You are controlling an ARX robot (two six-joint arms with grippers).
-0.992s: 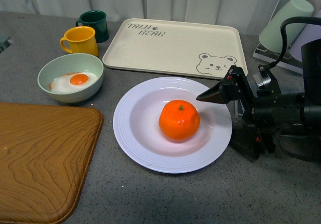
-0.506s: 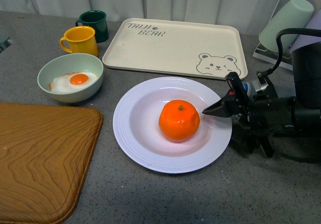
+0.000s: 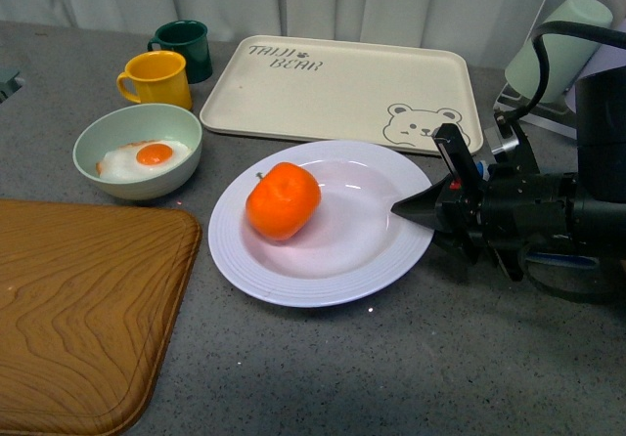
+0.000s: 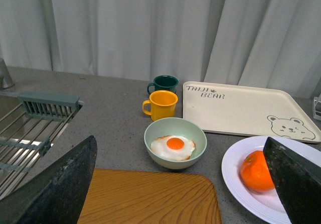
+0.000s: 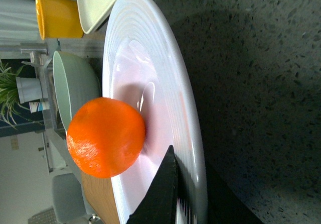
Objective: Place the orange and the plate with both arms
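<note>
The white ribbed plate (image 3: pixel 333 260) sits mid-table in the front view, its right side tipped up a little. The orange (image 3: pixel 284 199) lies in its left part. My right gripper (image 3: pixel 423 211) is shut on the plate's right rim; the right wrist view shows one black finger (image 5: pixel 161 194) inside the rim of the plate (image 5: pixel 150 58) and the orange (image 5: pixel 105 136) beyond it. My left gripper (image 4: pixel 180 184) is open and empty, hanging above the wooden board (image 4: pixel 150 196), with the orange (image 4: pixel 256 170) and the plate (image 4: pixel 235 176) beside its one finger. The left arm is out of the front view.
A beige bear tray (image 3: pixel 342 89) lies behind the plate. A pale green bowl (image 3: pixel 137 148) with a fried egg, a yellow mug (image 3: pixel 156 79) and a dark green mug (image 3: pixel 184 47) stand at the back left. The wooden board (image 3: pixel 83 309) fills the front left. A sink rack (image 4: pixel 30 128) shows in the left wrist view.
My right gripper shut on the plate's right rim. The plate shifted left and tipped, and the orange rolled from its middle to its left side.
</note>
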